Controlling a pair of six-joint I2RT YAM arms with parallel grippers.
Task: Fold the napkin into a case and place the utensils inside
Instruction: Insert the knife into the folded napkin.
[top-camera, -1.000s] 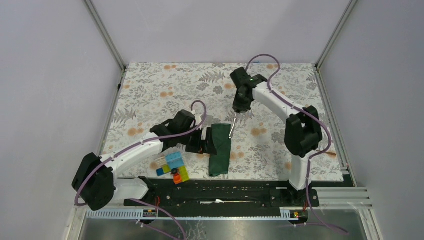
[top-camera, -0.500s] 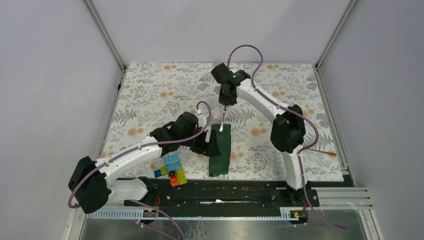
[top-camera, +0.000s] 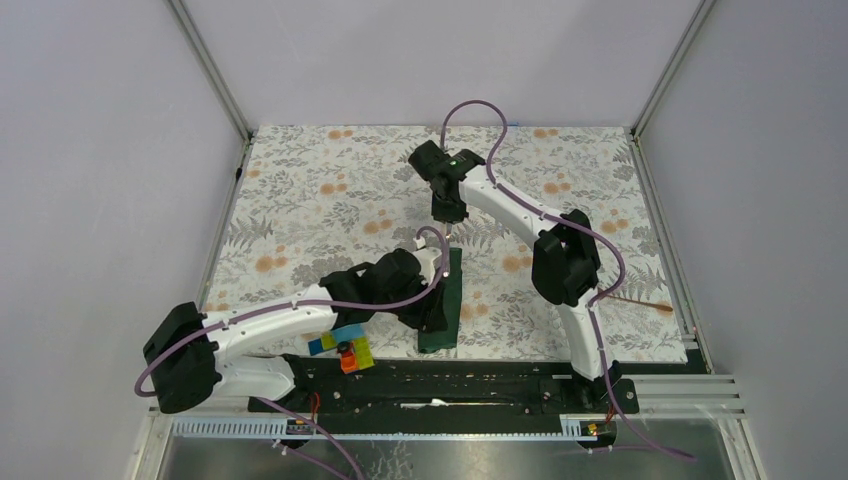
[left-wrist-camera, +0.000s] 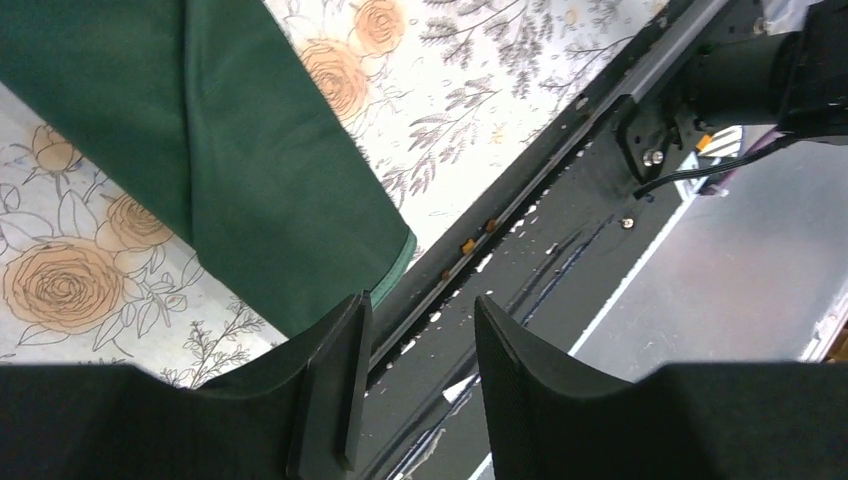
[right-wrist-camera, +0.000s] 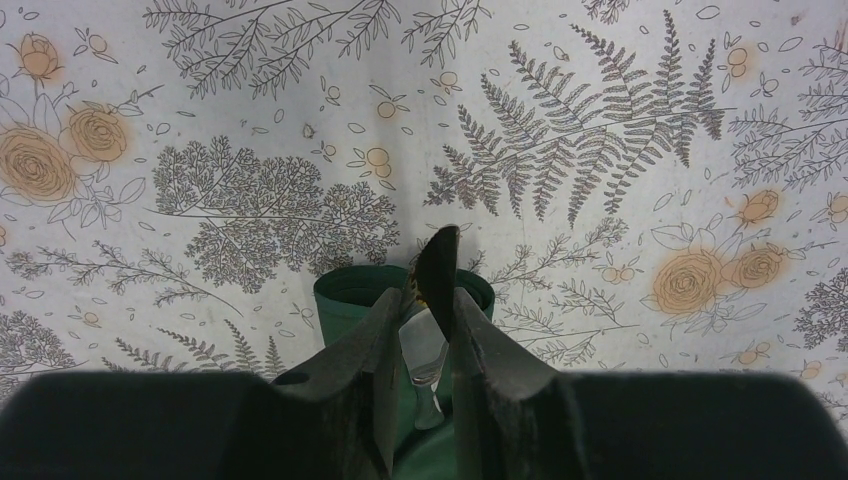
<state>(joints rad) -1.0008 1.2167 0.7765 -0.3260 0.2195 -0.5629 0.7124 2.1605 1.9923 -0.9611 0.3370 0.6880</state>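
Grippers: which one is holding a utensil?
The right gripper, shut on a silver utensil at the far end of the green napkin; the left gripper is open, holding nothing.

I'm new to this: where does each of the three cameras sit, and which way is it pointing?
Top external: fixed high behind the robot, looking down on the table; left arm and right arm show.
Left wrist: on the left arm, facing the napkin and near rail; its fingers show.
Right wrist: on the right arm, facing down; its fingers pinch the utensils.
Shared: all three see the napkin.
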